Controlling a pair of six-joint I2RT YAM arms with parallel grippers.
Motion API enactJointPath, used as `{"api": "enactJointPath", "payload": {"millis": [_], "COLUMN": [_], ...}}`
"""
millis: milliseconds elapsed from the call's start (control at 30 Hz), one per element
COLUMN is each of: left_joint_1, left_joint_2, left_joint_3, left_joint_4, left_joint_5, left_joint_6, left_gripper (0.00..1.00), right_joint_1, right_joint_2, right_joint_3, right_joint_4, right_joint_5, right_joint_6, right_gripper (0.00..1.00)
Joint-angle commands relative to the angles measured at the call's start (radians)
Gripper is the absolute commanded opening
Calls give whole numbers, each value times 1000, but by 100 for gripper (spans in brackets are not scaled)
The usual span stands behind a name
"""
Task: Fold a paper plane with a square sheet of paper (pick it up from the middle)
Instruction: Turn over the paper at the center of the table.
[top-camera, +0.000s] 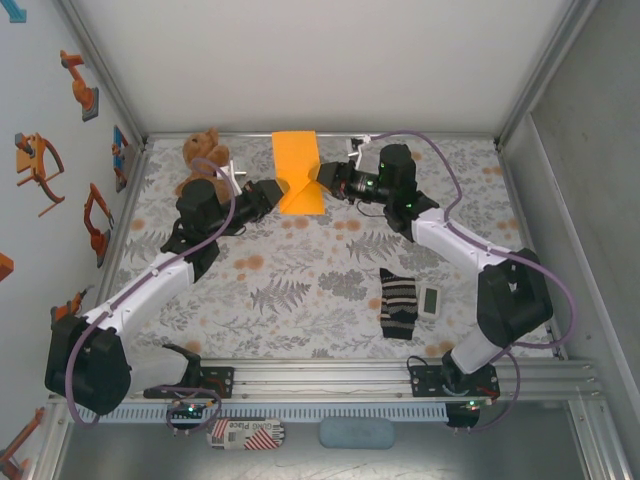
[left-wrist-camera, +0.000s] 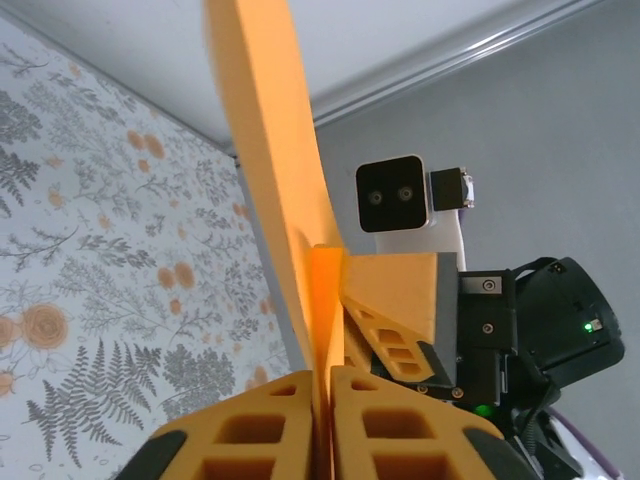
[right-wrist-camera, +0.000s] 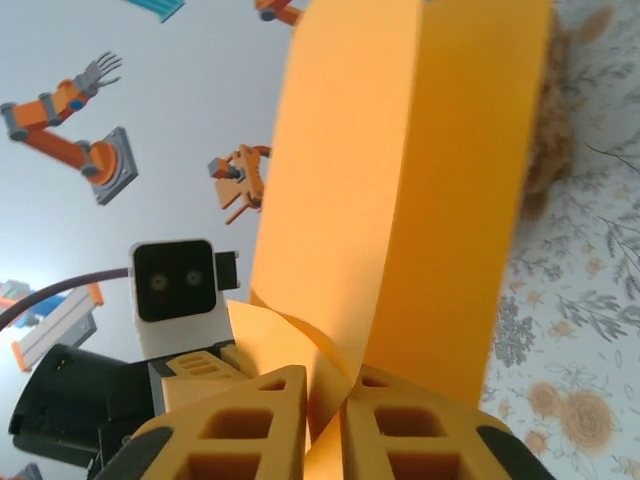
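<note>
Where both arms meet at the far middle of the table (top-camera: 300, 290), the square sheet of paper (top-camera: 297, 165) hangs between them off the surface. It is thin, matte orange-yellow and doubled into a band with a twist at its lower end. The left gripper (left-wrist-camera: 322, 385) has its orange ribbed fingers pressed together on the sheet's edge. The right gripper (right-wrist-camera: 325, 392) is closed to a narrow gap on a curled fold. A brown plush teddy bear (top-camera: 203, 152) sits just left of the paper. On the fern-print cloth nearer the arm bases lie a striped knit sock (top-camera: 398, 305) and a small white rectangular device (top-camera: 430, 301). At the near rail, a red-striped packet (top-camera: 246, 433) bears print that possibly reads "GONG Place".
</note>
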Motion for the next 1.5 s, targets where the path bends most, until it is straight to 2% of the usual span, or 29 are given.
{"api": "enactJointPath", "payload": {"millis": [0,133,267,367,533,733,967,1067,1333,1467], "left_joint_1": [18,41,42,22,-92,-168,-232,-255,-303,-307], "left_joint_2": [1,3,9,28,135,319,607,717,948,1003], "left_joint_3": [29,44,107,197,371,528,735,801,1011,1082], "left_joint_4": [-37,-144,-394,-629,-942,-1106,-1270,-1275,-1365,-1400], "left_joint_5": [-10,-43,-142,-287,-653,-935,-1230,-1279,-1304,-1223], "left_joint_6": [57,151,343,493,706,777,829,853,832,792], "left_gripper": [9,9,9,8,7,7,6,5,8,13], "right_joint_1": [-12,-40,-52,-52,-53,-52,-52,-57,-94,-115], "right_joint_2": [-65,-103,-164,-214,-275,-325,-330,-341,-357,-342], "right_joint_3": [60,65,67,86,95,45,5,-8,-30,-34], "right_joint_4": [-183,-353,-527,-649,-780,-821,-814,-821,-839,-842], "right_joint_5": [89,218,412,569,735,864,908,956,995,1026], "right_joint_6": [-136,-232,-358,-423,-465,-468,-458,-442,-404,-371], "right_gripper": [27,40,50,56,63,64,61,60,58,56]}}
